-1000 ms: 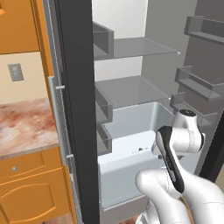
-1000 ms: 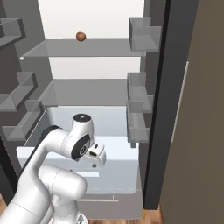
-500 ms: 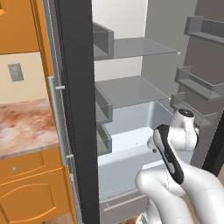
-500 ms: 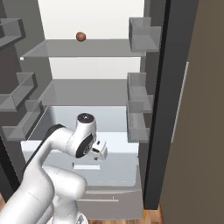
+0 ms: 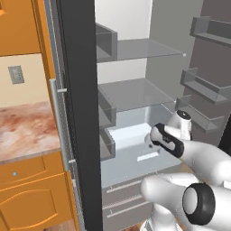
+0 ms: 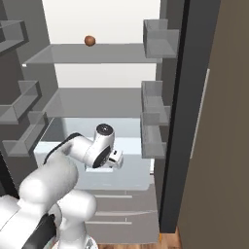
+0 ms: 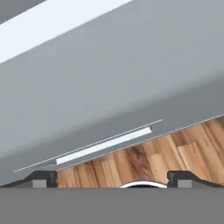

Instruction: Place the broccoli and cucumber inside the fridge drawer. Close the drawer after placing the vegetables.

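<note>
The fridge drawer (image 6: pixel 121 180) has moved. A second ago it stuck out far toward the bottom of both base views. Now its front edge sits higher up in the picture, further back in the fridge. The arm has moved the same way, up and in toward the middle of the picture. I think the robot is pushing the drawer shut, which is the last part of the job. The drawer does not look all the way in yet, so more pushing is likely needed.

The gripper (image 7: pixel 111 178) is open. Its two dark fingertips (image 7: pixel 43 178) stand far apart at the bottom of the hand view, and nothing is between them.

The drawer is the pale box in the lower middle of the fridge, under the glass shelves. In the right base view the gripper is over the drawer, near the middle of the frame. In the hand view the grey drawer front covers the top and middle. A thin white strip (image 7: pixel 105 146) on it lies just above the fingertips, with the wood floor (image 7: pixel 175 153) below. I cannot tell if the fingers touch the drawer. I also cannot tell if the broccoli and cucumber are inside it.
</note>
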Controlling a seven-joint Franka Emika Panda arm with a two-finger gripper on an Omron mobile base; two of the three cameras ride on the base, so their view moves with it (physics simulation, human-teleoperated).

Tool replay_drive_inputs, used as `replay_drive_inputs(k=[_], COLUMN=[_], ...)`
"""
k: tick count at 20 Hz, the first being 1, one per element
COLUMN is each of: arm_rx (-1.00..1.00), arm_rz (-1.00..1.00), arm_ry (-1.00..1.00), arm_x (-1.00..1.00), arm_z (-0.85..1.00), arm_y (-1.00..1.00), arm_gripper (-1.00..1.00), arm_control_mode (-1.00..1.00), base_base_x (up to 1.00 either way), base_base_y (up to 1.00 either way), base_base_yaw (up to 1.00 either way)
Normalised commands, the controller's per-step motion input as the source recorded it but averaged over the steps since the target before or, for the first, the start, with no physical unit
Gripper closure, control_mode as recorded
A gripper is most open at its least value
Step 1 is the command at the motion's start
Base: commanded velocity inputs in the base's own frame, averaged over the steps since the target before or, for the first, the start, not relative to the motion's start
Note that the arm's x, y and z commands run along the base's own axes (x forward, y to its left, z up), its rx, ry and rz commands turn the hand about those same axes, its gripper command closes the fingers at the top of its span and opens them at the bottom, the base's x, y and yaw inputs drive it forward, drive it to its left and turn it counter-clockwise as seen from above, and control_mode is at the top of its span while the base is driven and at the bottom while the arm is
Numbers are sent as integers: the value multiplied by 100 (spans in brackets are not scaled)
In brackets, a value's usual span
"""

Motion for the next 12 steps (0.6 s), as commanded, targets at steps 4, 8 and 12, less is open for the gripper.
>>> replay_drive_inputs(k=[4,8,12], arm_rx=[3,5,4], arm_rz=[0,0,0], arm_ry=[-2,-2,-4], arm_x=[79,82,70], arm_z=[-27,-7,-1], arm_y=[4,3,2], arm_gripper=[-100,-100,-100], arm_control_mode=[-100,-100,-100], base_base_x=[0,0,0], base_base_y=[0,0,0], base_base_yaw=[0,0,0])
